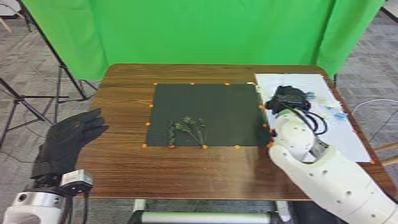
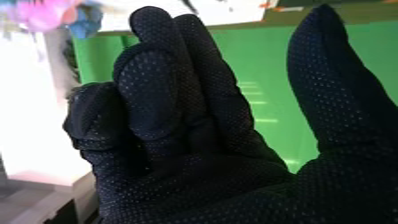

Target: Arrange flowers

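My right hand point(image 1: 289, 97) is over the white sheet point(image 1: 298, 81) on the table's right side, beside pale blue flowers point(image 1: 330, 103). In the right wrist view that hand point(image 2: 195, 170) stands open, its fingers relaxed and some slightly bent, its thumb apart and nothing between them. A pink flower point(image 2: 43, 15) and a blue flower point(image 2: 86, 22) appear beyond its fingers. Green sprigs point(image 1: 188, 130) lie on the dark mat point(image 1: 226, 107), spread side by side near its front edge. My left hand point(image 1: 71, 134) is open off the table's left edge, away from the flowers.
Small orange markers point(image 1: 151, 105) line the mat's edges on the brown wooden table point(image 1: 187, 172). Behind the table hangs a green backdrop point(image 1: 213, 32), with a black stand point(image 1: 62, 62) to the left. Dark cables point(image 1: 317, 122) loop beside my right wrist over the sheet.
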